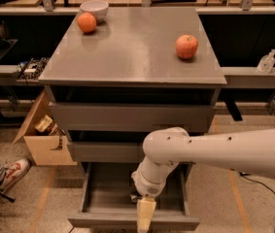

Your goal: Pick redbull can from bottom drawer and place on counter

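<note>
The broad flat grey tabletop (137,57) of the grey drawer cabinet fills the upper middle of the camera view. Toward 10 o'clock from its middle sits a round orange fruit (87,22), with a small white bowl (94,8) just beside it at its 1 o'clock, by the far edge; toward 2 o'clock rests a reddish-orange apple-like fruit (187,46), well apart from those 2. Below the tabletop the 2 wider grey drawers (127,116) are pushed in, while the shallow grey bottom drawer (92,198) stands pulled out toward 6 o'clock. The thick white robot arm (224,149) enters from 3 o'clock, bends at a rounded joint before the middle drawer and points its wrist down into the open drawer. The pale tan pincer (146,216) hangs at the wrist's 6 o'clock, over the drawer's front wall; I cannot tell whether it is open or closed. The slim silvery redbull can shows only a small bit just left of the wrist: the wrist hides the rest. At 9 o'clock from the cabinet an open brown cardboard box (42,144) stands on the speckled floor (234,198), with a red-and-white shoe (10,171) at its 8 o'clock. At 3 o'clock of the tabletop a clear plastic bottle (266,61) stands on a lower grey shelf (253,75).
</note>
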Motion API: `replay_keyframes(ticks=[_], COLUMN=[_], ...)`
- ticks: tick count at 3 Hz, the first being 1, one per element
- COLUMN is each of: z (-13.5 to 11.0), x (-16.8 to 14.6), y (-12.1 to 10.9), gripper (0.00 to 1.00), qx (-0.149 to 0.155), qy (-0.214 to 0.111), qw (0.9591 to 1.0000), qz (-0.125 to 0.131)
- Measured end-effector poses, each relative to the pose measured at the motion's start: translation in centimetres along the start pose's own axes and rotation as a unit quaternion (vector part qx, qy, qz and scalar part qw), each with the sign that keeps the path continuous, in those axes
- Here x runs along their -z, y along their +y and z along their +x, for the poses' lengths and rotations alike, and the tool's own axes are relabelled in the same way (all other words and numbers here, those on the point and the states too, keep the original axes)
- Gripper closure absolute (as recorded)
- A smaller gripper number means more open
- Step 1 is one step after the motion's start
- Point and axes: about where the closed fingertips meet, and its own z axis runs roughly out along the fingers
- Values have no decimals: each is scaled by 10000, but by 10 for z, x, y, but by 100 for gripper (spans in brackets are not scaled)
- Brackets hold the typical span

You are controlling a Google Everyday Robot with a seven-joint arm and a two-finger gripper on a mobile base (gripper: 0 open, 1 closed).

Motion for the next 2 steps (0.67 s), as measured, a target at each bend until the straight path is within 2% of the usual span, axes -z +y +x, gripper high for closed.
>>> replay_keyframes(ticks=[1, 2], z=[7, 17], x=[-35, -85], y=[-52, -90], gripper=[0, 0], qx=[-5, -156], qy=[-275, -702], qw=[9991, 9972], qz=[320, 213])
